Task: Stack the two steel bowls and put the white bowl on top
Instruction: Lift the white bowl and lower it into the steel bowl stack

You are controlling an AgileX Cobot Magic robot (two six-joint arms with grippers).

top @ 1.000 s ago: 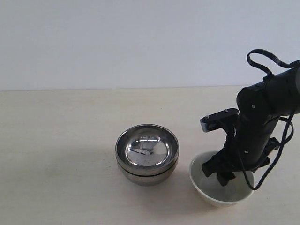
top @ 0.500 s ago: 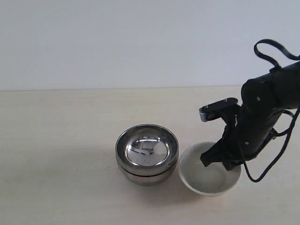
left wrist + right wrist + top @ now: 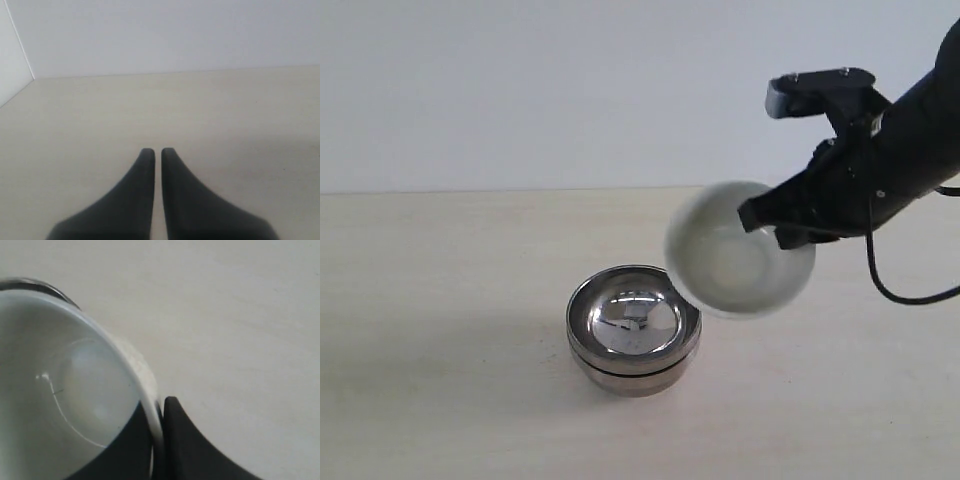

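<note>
Steel bowls sit nested at lower centre, so step 1 looks done. Right gripper pinches the white bowl by its rim, tilted mid-air centre-right (not yet placed). Left gripper is closed, empty.

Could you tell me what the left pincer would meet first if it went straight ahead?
The way looks free: ahead of the left pincer lies only bare table, then probably the wall; depth is unclear.
</note>
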